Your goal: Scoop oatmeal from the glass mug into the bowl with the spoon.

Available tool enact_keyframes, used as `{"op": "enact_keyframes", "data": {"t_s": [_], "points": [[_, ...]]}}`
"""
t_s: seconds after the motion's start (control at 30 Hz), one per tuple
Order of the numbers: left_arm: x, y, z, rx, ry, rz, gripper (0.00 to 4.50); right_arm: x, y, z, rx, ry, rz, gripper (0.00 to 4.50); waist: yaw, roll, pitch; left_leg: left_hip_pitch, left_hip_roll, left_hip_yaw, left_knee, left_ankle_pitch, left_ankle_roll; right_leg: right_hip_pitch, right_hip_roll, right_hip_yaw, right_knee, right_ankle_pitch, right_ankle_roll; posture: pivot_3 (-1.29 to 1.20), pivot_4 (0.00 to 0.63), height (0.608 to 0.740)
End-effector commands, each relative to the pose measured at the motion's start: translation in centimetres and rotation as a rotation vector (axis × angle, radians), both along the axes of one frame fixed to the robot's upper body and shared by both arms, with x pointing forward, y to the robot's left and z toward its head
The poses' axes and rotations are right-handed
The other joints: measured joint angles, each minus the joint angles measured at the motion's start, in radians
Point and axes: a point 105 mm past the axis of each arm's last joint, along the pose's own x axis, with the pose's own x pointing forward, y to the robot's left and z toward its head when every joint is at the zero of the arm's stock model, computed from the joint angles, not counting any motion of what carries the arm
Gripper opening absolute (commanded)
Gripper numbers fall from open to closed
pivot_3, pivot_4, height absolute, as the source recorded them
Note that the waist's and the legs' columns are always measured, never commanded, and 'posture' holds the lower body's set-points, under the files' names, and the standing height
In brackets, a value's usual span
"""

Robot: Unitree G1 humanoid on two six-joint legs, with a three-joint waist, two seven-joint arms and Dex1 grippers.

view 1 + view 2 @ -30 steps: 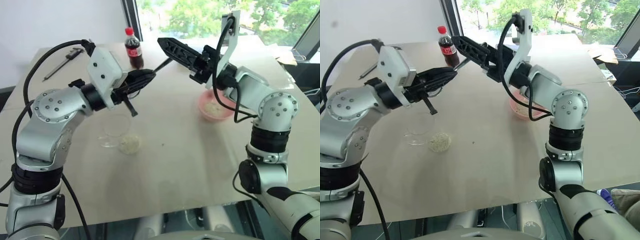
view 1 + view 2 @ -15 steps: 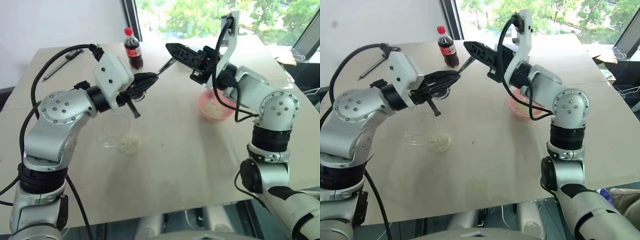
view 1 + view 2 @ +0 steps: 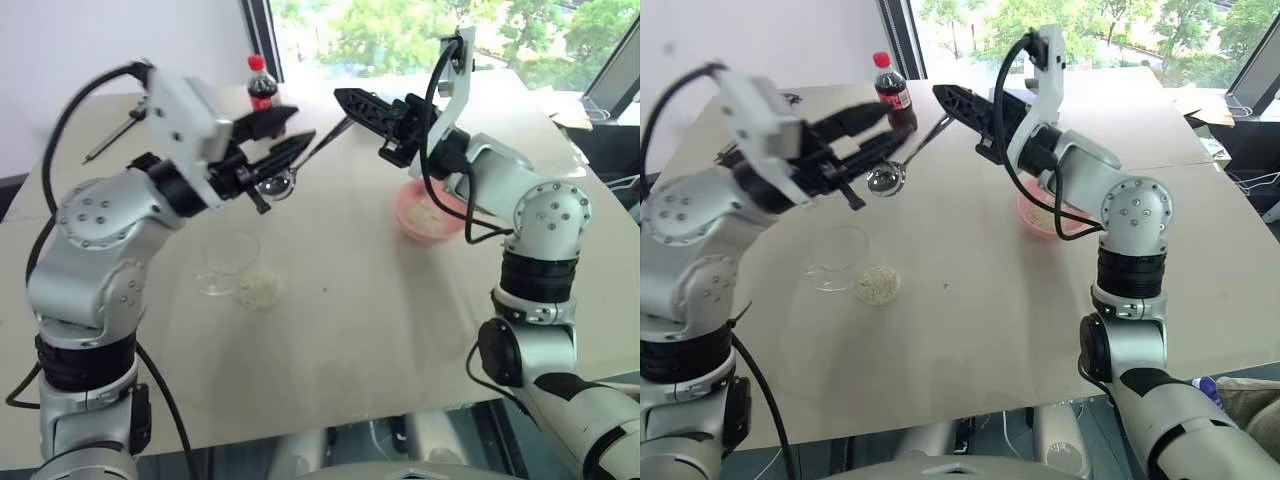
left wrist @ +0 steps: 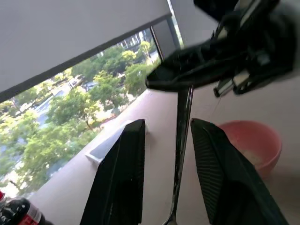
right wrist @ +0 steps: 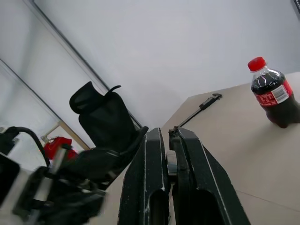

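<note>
The silver spoon point(image 3: 273, 183) hangs slanted above the table, its oval end low. My right gripper point(image 3: 345, 98) is shut on the top of its handle point(image 5: 172, 162). My left gripper point(image 3: 300, 124) is open, and the spoon handle point(image 4: 182, 136) runs between its two fingers point(image 4: 123, 178) without touching them. The clear glass mug point(image 3: 228, 262) stands on the table below my left hand. A small pile of pale oatmeal point(image 3: 258, 290) lies inside it. The pink bowl point(image 3: 428, 215), with pale flakes in it, sits under my right forearm.
A cola bottle point(image 3: 890, 90) with a red cap stands at the back of the tan table point(image 3: 360, 340). A long dark caliper tool point(image 3: 115, 135) lies at the back left. The table edge runs close along the front.
My right gripper shut on the spoon handle. My left gripper then opened, let go of the spoon and rose a little. The spoon's oval end now shows below the left fingers.
</note>
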Motion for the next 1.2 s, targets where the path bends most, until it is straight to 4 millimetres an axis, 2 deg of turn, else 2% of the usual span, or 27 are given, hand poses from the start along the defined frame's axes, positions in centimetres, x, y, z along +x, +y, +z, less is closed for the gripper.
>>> {"op": "enact_keyframes", "data": {"t_s": [0.03,0.2,0.3,0.4,0.5,0.63,0.77,0.9,1.1,1.2], "points": [[-1.8,1.8,1.2,-0.112,0.006,0.032,1.62,-0.3,-1.0,1.4,0.060,-0.030,-0.007,0.00,-0.002,0.000,0.000,0.000,0.000,0.000,0.000,0.000,0.000,0.000,0.000,0.000,0.000,0.000,0.000,0.00,0.150,0.740],[-3.7,5.1,2.1,-0.298,0.031,0.122,1.62,0.2,-2.2,1.0,0.069,-0.005,-0.041,0.00,-0.001,0.000,0.000,0.001,0.000,0.000,0.001,0.000,0.000,0.000,0.000,0.000,0.001,0.000,0.000,0.00,0.150,0.740],[-4.8,7.3,1.2,-0.338,0.045,0.238,1.62,0.5,-3.0,0.9,0.077,0.008,-0.059,0.00,-0.003,0.000,0.000,0.001,0.000,0.001,0.001,0.000,0.000,0.000,0.000,0.001,0.001,0.000,0.000,0.00,0.150,0.740],[-5.9,8.6,-1.2,-0.350,0.097,0.340,1.62,1.0,-4.1,0.9,0.083,0.016,-0.079,0.00,-0.001,0.000,0.000,0.001,0.000,0.002,0.000,0.000,0.000,0.000,0.000,0.003,0.000,0.000,0.000,0.00,0.150,0.740],[-6.4,9.9,-5.2,-0.289,0.201,0.494,1.62,2.1,-5.5,0.8,0.091,0.029,-0.113,0.00,0.000,0.000,0.000,0.002,0.000,0.004,0.000,0.000,0.000,0.001,0.000,0.003,0.000,0.000,0.000,0.00,0.150,0.740],[-8.0,11.3,-7.5,-0.340,0.200,0.621,1.62,3.8,-7.6,0.2,0.069,0.043,-0.172,0.00,0.003,0.000,0.000,0.003,0.000,0.004,0.000,0.000,0.000,0.002,0.001,0.003,0.000,0.000,0.000,0.00,0.150,0.740],[-10.0,10.1,-10.1,-0.286,0.270,0.658,1.62,5.5,-9.3,-0.4,0.023,0.046,-0.222,0.00,0.004,0.000,0.000,0.003,0.001,0.006,0.000,-0.002,0.003,0.002,0.001,0.004,-0.001,0.000,0.000,0.00,0.150,0.740],[-10.9,9.6,-12.3,-0.246,0.336,0.693,1.62,6.1,-9.4,-0.1,0.012,0.031,-0.220,0.00,0.002,0.001,0.000,0.003,0.001,0.007,0.000,-0.002,0.004,0.002,0.001,0.005,-0.001,0.000,0.000,0.00,0.150,0.740],[-10.1,9.9,-16.0,-0.161,0.356,0.751,1.62,5.9,-8.9,0.4,0.007,0.012,-0.194,0.00,0.003,0.001,0.000,0.004,0.003,0.008,0.000,-0.003,0.005,0.002,0.003,0.006,-0.001,0.000,-0.001,0.00,0.150,0.740],[-9.1,10.0,-16.7,-0.155,0.327,0.761,1.62,5.7,-9.2,0.4,0.001,0.013,-0.203,0.00,0.006,0.001,-0.001,0.003,0.003,0.007,0.000,-0.003,0.006,0.003,0.003,0.006,-0.001,0.000,0.000,0.00,0.150,0.740]]}}
